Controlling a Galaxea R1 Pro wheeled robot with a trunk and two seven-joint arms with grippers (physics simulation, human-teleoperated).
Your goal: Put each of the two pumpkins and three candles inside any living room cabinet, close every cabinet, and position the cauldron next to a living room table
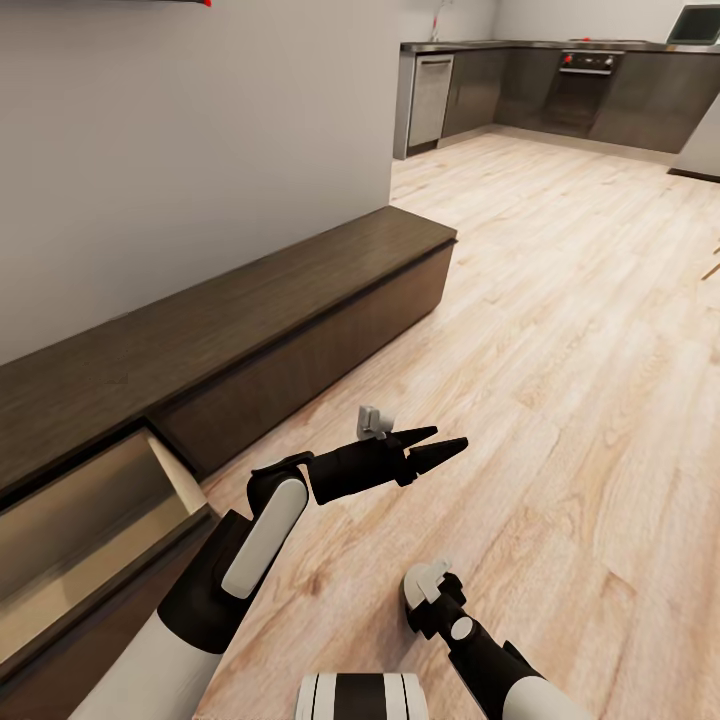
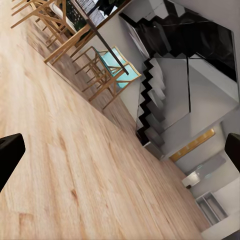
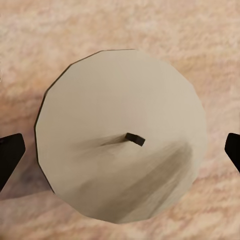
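Note:
A candle, its pale round top and short dark wick seen from straight above, stands on the wood floor. My right gripper is open, with one dark fingertip at each side of the candle and apart from it. The long dark-brown cabinet runs along the wall at the left of the head view. Its near drawer is pulled out, showing a pale wood interior. My left gripper hangs open and empty over the floor, right of the cabinet. In the left wrist view the left gripper has nothing between its fingers. No pumpkin or cauldron is in view.
Bare wood floor stretches ahead and right toward a dark kitchen counter with an oven. The grey wall rises behind the cabinet. Wooden chairs and a black staircase appear in the left wrist view.

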